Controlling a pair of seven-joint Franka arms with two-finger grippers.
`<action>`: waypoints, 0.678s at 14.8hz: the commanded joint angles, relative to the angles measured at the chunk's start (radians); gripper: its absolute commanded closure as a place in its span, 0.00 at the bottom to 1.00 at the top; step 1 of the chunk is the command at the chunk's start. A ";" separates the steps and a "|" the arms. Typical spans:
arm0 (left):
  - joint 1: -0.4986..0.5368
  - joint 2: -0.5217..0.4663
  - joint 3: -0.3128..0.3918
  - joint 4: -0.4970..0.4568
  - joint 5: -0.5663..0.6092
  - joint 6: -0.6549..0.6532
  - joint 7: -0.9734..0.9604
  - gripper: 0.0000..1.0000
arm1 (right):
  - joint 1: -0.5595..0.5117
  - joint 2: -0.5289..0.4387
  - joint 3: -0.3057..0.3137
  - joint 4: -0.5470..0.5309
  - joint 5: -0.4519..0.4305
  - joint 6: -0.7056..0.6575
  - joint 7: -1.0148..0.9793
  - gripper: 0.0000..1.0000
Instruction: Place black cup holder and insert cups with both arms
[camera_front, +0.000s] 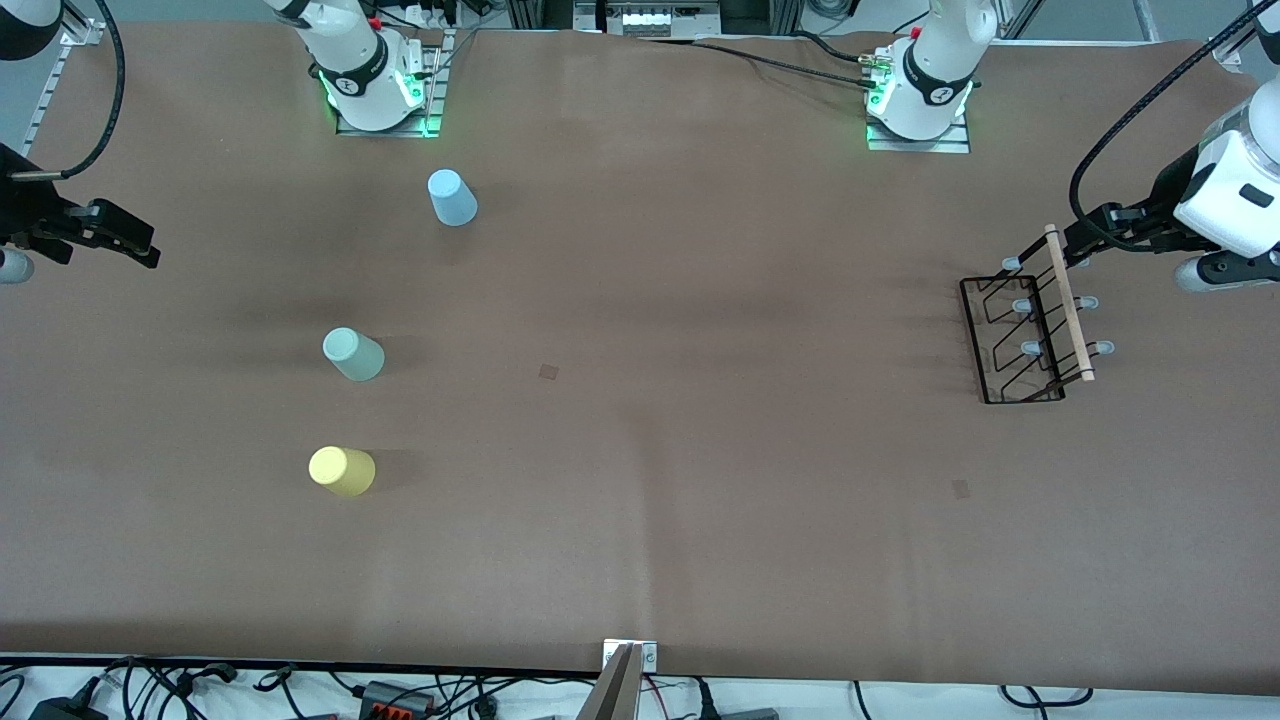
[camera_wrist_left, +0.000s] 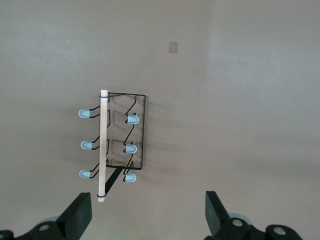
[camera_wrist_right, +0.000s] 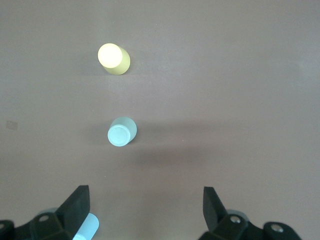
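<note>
Nothing is in hand yet; by my reading the task stands at its very start, the rack not yet placed and no cup on a peg. Nearest the front camera, toward the right arm's end of the table, the yellow cup (camera_front: 341, 471) stands mouth down; a little farther is the sage green cup (camera_front: 353, 354), and farthest, near the right arm's base, the light blue cup (camera_front: 452, 197); three cups in all, well apart from one another. At the left arm's end the single black cup holder (camera_front: 1012, 340) stands on the table, its wooden rod handle (camera_front: 1069, 302) uppermost, six pale-tipped pegs showing, three to each side. The left gripper (camera_front: 1085, 238) hovers over the table at the holder's end nearest the robots' bases, jaws spread wide, gripping nothing; the right gripper (camera_front: 125, 240) hangs over the table at its own end, likewise wide and empty. The next move, I judge, calls for the left gripper to descend and close on the rod handle.
</note>
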 joint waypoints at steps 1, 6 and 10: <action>0.006 -0.013 0.001 -0.002 -0.016 -0.006 0.010 0.00 | -0.004 -0.017 0.003 -0.018 0.018 0.000 -0.019 0.00; 0.006 -0.013 0.001 -0.002 -0.017 -0.006 0.010 0.00 | -0.004 -0.014 0.003 -0.014 0.018 0.009 -0.019 0.00; 0.004 -0.004 -0.001 -0.002 -0.016 -0.005 0.011 0.00 | -0.004 -0.012 0.003 -0.014 0.018 0.011 -0.019 0.00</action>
